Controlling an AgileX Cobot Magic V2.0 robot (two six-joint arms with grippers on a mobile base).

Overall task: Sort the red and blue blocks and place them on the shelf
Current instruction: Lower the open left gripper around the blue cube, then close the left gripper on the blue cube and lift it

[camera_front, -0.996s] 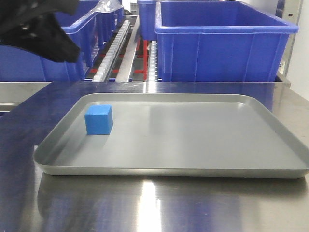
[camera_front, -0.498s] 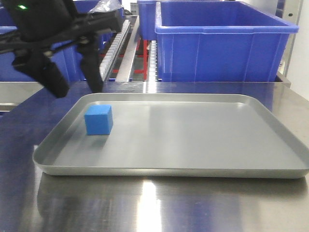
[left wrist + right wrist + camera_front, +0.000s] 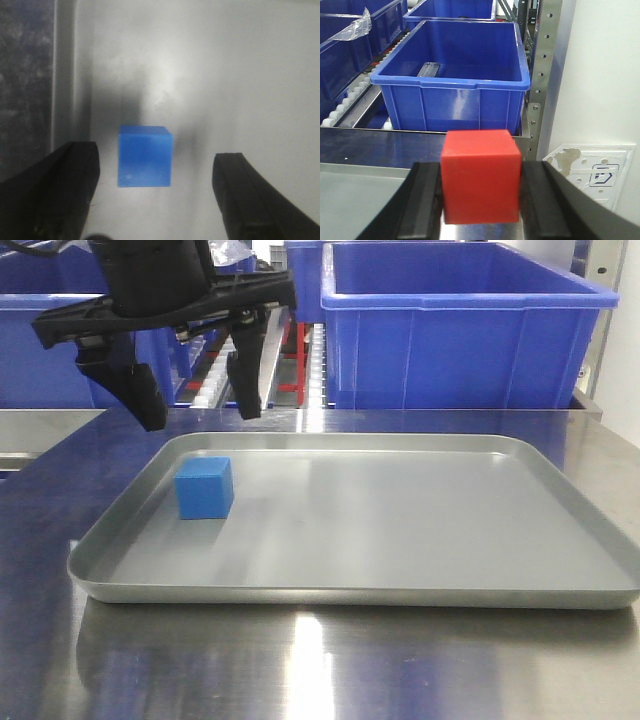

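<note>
While our left gripper (image 3: 200, 415) hangs spread wide above the small matte blue cube (image 3: 205, 488) in the shallow grey metal tray (image 3: 400, 530), our right gripper (image 3: 482, 202) clamps the matching red cube (image 3: 481, 172).

Two blocks are before you: one blue block (image 3: 205, 488) and one red block (image 3: 481, 175). There is one grey tray (image 3: 350, 592), and it sits on one steel table (image 3: 320, 670). Two tools are in view, the left tool (image 3: 200, 415) and the right tool (image 3: 481, 202). On the one shelf (image 3: 318, 365) you can count at least three blue bins (image 3: 470, 340); the frame edges cut off any fuller tally.
</note>
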